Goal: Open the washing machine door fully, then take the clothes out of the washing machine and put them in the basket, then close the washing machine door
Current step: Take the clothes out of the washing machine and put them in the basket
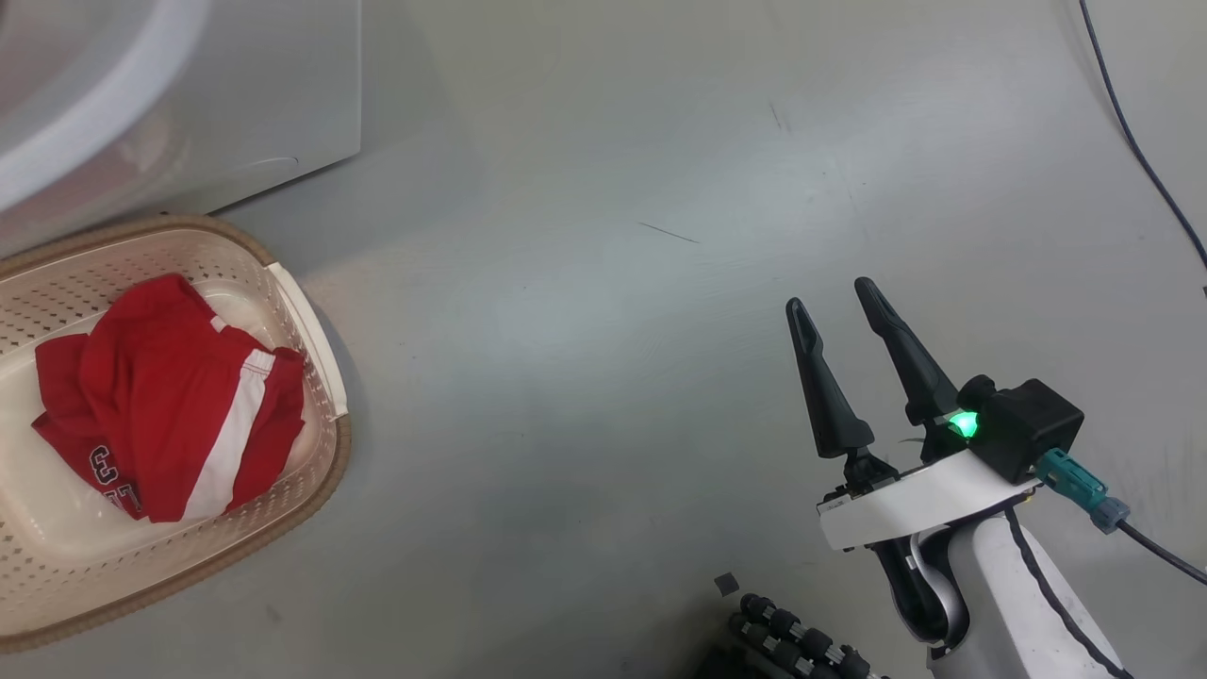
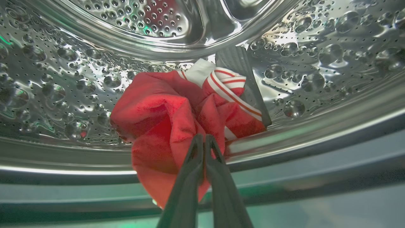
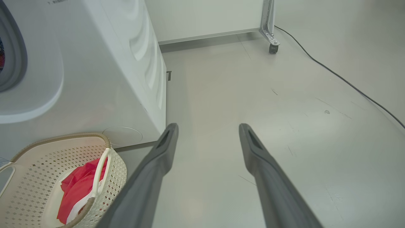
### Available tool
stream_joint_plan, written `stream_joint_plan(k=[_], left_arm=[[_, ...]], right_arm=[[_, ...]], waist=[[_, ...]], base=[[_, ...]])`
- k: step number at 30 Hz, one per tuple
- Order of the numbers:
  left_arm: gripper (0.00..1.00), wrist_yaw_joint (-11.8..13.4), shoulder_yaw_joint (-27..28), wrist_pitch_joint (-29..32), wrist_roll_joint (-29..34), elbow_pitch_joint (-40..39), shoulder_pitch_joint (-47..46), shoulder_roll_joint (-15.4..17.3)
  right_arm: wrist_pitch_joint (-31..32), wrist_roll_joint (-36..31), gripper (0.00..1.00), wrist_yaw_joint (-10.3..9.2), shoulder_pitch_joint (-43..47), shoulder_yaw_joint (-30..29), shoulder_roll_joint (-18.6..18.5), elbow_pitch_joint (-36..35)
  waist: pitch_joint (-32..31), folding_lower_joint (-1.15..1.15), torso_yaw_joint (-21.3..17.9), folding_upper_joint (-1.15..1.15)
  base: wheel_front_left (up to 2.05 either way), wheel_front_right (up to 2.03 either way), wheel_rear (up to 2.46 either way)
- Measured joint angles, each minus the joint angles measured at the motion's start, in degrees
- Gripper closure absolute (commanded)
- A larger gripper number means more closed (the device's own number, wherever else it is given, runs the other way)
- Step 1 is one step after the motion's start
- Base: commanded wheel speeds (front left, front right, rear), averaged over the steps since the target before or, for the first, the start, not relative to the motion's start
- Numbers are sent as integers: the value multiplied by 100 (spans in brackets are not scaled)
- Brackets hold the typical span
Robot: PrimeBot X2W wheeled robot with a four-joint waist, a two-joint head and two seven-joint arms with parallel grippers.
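Note:
Inside the steel drum of the washing machine (image 2: 63, 79), a crumpled piece of the red clothes (image 2: 164, 117) with white stripes lies at the drum's front lip. My left gripper (image 2: 203, 139) is shut on a fold of it. More of the red clothes (image 1: 165, 401), with a white stripe and a white numeral print, lie in the cream basket (image 1: 321, 358) beside the washing machine (image 1: 236, 94). My right gripper (image 1: 834, 302) hangs open over bare floor to the right of the basket. The basket (image 3: 117, 171) and the washing machine (image 3: 104, 63) also appear in the right wrist view, left of the right gripper (image 3: 207, 128).
A dark cable (image 3: 348, 84) runs across the grey floor at the right. A white panel on a castor (image 3: 272, 47) stands behind the washer. Dark parts of my base (image 1: 792, 641) show at the bottom of the head view. Open floor lies between basket and right gripper.

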Motion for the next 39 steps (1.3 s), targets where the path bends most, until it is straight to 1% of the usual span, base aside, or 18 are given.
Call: stream_joint_plan(k=[3, 8, 17, 18, 19, 25, 30, 34, 37, 39], left_arm=[[100, 15, 13, -159, -2, -12, -37, -32], [100, 18, 14, -457, -40, -96, -38, -259], [100, 22, 36, -1132, -165, -268, -37, -514], [100, 22, 36, -1132, -165, -268, -37, -514], [100, 22, 37, -1303, -203, -322, -31, -606], [100, 22, 123, -1896, -374, -516, 92, -898], [100, -5, 164, -2432, -485, -699, 425, -1154], [100, -13, 165, -2847, -558, -890, 644, -1392], [100, -22, 162, -3106, -567, -1044, 839, -1516], [100, -31, 163, -3142, -595, -1118, 980, -1610]], right_arm=[[0, 1, 0, 1, -26, -45, 1, -1], [-1, 1, 0, 1, -29, -183, 1, -4], [-1, -12, 0, 26, -40, -311, 0, -14], [-1, -12, 0, 26, -40, -311, 0, -14], [-1, -20, 0, 26, -40, -326, 0, -13], [-15, -109, 0, 26, -40, -414, -2, -11], [-15, -210, 0, 26, -39, -468, -14, 4], [-15, -255, 0, 26, -35, -526, -96, 40], [-15, -296, 0, 26, -23, -559, -134, 73], [-15, -320, 0, 27, -4, -579, -140, 87]], waist=[[2, 0, 24, 0], [-35, 0, 122, 0], [-154, 0, 372, 0], [-154, 0, 372, 0], [-187, 0, 433, 0], [-317, 0, 627, 0], [-465, -1, 794, 0], [-606, -1, 940, 0], [-728, -1, 1053, 0], [-815, -1, 1126, 0]], base=[[0, 0, 0], [0, 0, 0], [0, 0, 0], [0, 0, 0], [0, 0, 0], [0, 0, 0], [0, 0, 0], [0, 0, 0], [0, 0, 0], [0, 0, 0]])
